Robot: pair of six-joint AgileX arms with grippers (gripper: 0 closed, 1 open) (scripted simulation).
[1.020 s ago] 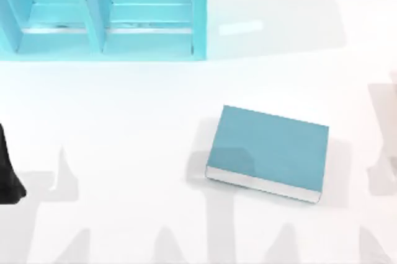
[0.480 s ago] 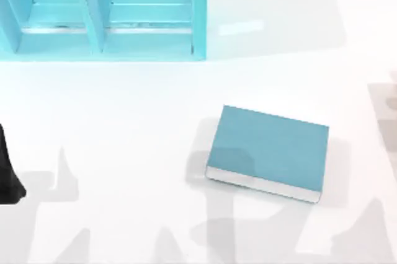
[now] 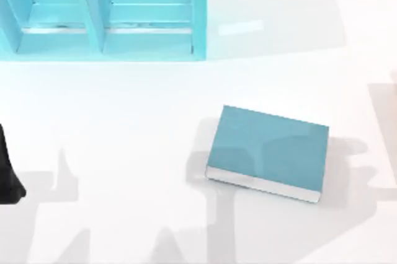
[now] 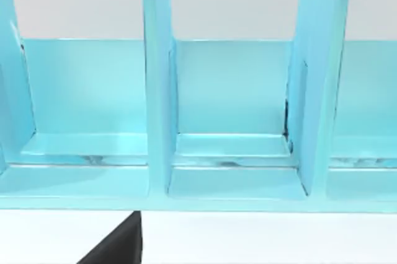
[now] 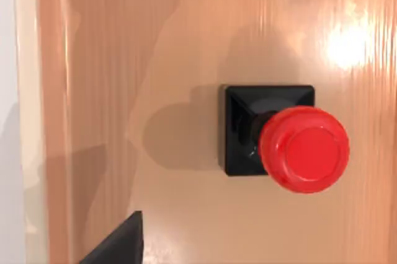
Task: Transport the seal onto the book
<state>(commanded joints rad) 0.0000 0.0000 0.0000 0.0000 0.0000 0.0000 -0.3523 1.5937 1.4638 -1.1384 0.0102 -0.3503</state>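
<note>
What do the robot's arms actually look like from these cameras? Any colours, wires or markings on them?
Little of them shows. At the top view's left edge, the left arm appears as a plain matte black, rounded mass. Each wrist view shows a flat black wedge-shaped part of its own gripper, the left gripper and the right gripper. No cables, labels or markings can be seen on these parts.

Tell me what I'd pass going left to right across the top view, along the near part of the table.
Left arm at the table's left edge → bare white table → teal book, lying flat right of centre → bare table again out to the right edge.
</note>
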